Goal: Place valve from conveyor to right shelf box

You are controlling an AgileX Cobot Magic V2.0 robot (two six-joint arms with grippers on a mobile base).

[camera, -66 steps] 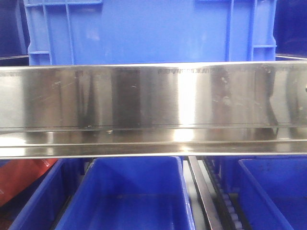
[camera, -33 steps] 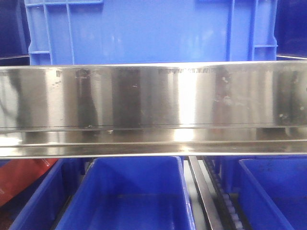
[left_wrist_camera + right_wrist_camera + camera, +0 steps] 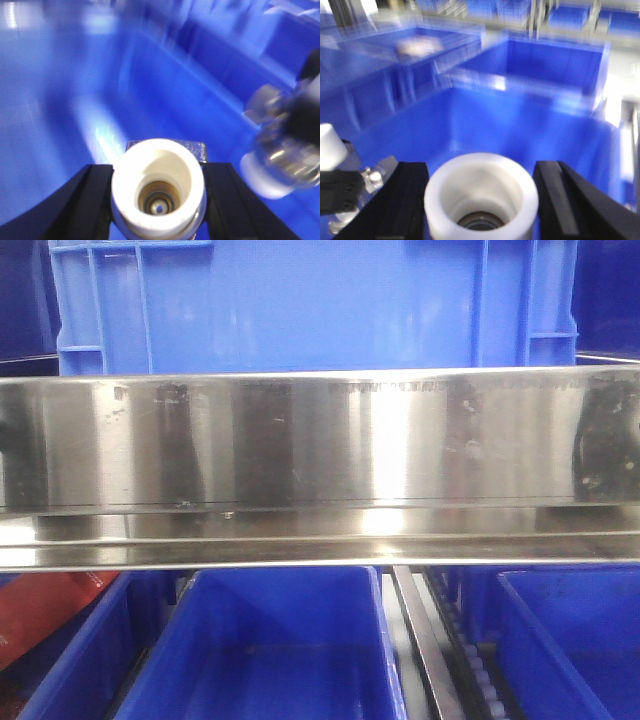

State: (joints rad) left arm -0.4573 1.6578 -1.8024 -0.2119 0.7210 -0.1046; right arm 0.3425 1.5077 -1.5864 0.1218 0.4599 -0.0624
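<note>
Left wrist: left end effector (image 3: 159, 200) clamps white-ended valve (image 3: 158, 186) above blue box (image 3: 55, 130); right end effector (image 3: 481, 200) clamps second valve (image 3: 481, 192).

The front view is sharp and evenly bright, though the steel rail (image 3: 250, 450) carries a hard vertical band of glare right of its middle with dull dark smears beside it, and the blue bins (image 3: 280, 650) below sit in softer shade. In the left wrist view only the white valve (image 3: 157, 187) at the bottom edge is near focus, its rim blown white, while the blue box (image 3: 60, 125) behind is motion-smeared with a pale glare streak. The right wrist view is smeared too, the other white valve (image 3: 481, 192) soft, the right edge bleached.
</note>
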